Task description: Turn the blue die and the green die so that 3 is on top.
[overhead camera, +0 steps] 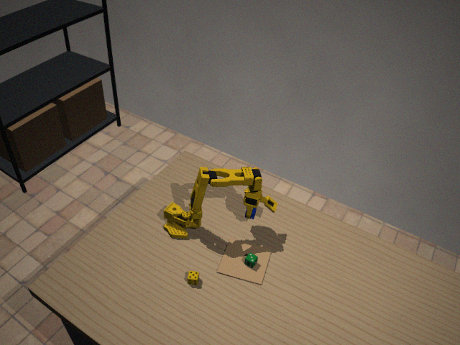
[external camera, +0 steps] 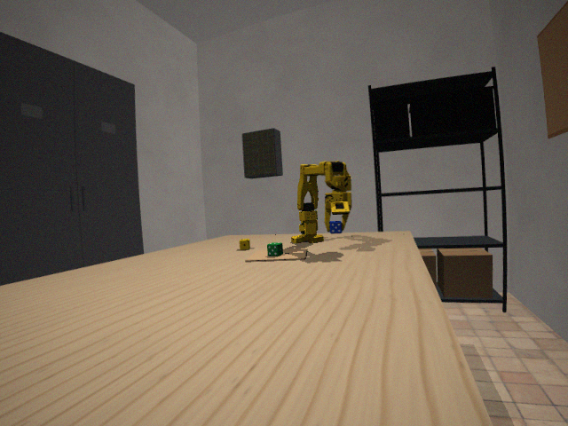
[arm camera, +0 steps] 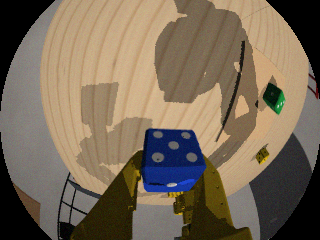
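Wrist view: the gripper (overhead camera: 251, 215) (external camera: 335, 227) (arm camera: 172, 175) clamps the blue die (overhead camera: 253, 213) (external camera: 335, 226) (arm camera: 173, 155) above the table, apart from the mat (overhead camera: 237, 269) (external camera: 261, 260) (arm camera: 260, 122); likely mid-carry; turning it 3-up comes next.

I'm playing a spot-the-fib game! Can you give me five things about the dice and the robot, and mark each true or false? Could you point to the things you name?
1. The pincer (overhead camera: 251, 214) (external camera: 337, 227) (arm camera: 172, 167) holds the blue die (overhead camera: 253, 213) (external camera: 335, 226) (arm camera: 173, 159). True.
2. The green die (overhead camera: 251, 260) (external camera: 274, 249) (arm camera: 274, 98) is on the table beside the mat (overhead camera: 237, 272) (external camera: 256, 260) (arm camera: 267, 67). False: it's on the mat.
3. The yellow die (overhead camera: 192, 277) (external camera: 244, 244) (arm camera: 262, 155) is off the mat. True.
4. The blue die touches the table. False: it's in the air.
5. The robot is yellow and black. True.
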